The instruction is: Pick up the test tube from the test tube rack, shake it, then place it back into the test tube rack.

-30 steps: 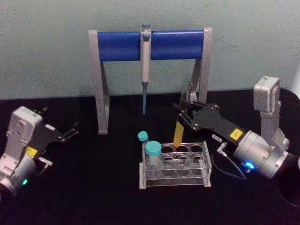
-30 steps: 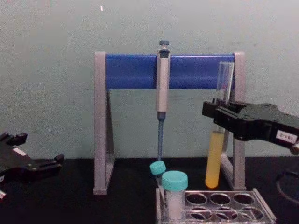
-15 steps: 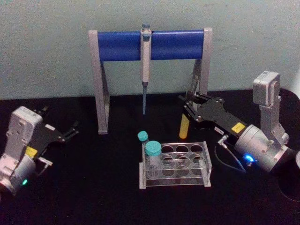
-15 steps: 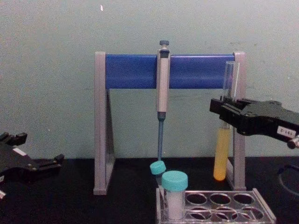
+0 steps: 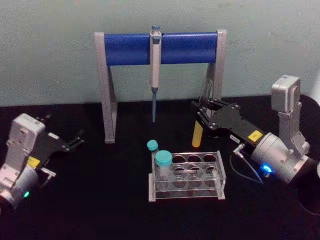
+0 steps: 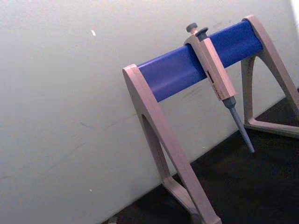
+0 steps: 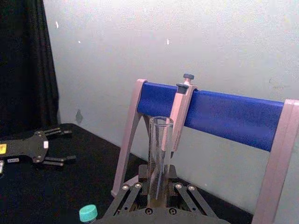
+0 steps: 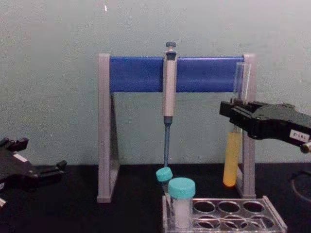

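Note:
My right gripper (image 5: 204,116) (image 8: 232,112) is shut on the test tube (image 5: 197,135) (image 8: 232,158), holding it upright in the air behind and above the right part of the test tube rack (image 5: 187,176) (image 8: 228,216). Yellow-orange liquid fills the tube's lower part. Its clear open top (image 7: 160,149) rises between the fingers in the right wrist view. The rack is clear plastic with round holes and stands on the black table. My left gripper (image 5: 70,141) (image 8: 43,170) sits parked at the left, low over the table, open and holding nothing.
Two teal-capped vials (image 5: 163,162) (image 8: 181,200) stand in the rack's left end. Behind it stands a grey-and-blue pipette stand (image 5: 160,47) (image 8: 138,73) (image 6: 187,74) with a pipette (image 5: 155,70) (image 8: 168,92) hanging from its bar. The held tube is close to the stand's right leg (image 8: 249,160).
My right gripper has carried the test tube up and to the right, from near the rack's back holes to beside the stand's right leg. Left arm still.

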### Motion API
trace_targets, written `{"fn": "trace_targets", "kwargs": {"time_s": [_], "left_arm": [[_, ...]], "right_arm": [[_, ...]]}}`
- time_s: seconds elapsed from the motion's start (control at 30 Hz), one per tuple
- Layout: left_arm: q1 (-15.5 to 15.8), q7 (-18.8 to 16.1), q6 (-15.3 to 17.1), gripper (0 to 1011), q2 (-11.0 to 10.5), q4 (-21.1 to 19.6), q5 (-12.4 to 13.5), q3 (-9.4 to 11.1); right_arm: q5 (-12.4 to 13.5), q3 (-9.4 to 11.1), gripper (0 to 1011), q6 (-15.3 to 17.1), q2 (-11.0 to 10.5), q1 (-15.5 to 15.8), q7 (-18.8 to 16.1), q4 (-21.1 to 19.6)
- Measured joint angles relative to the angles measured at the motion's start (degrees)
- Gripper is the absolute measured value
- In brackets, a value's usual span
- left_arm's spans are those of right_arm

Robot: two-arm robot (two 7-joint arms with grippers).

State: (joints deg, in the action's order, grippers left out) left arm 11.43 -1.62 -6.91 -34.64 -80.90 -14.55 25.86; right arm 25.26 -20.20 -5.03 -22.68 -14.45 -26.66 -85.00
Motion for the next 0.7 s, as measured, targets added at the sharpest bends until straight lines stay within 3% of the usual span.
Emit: {"fn": "trace_targets", "kwargs": {"time_s": [0.3, 0.7], "left_arm": [[0.00, 0.00, 0.00, 1010, 0.00, 0.00, 0.00, 0.00], [0.00, 0.00, 0.00, 1009, 0.00, 0.00, 0.00, 0.00]], "right_arm": [[-0.60, 1.11, 232, 0.04, -0.78, 1.24, 1.02, -1.53], [-1.50, 3.64, 232, 1.53, -3.92, 7.85, 2.86, -9.10]]}}
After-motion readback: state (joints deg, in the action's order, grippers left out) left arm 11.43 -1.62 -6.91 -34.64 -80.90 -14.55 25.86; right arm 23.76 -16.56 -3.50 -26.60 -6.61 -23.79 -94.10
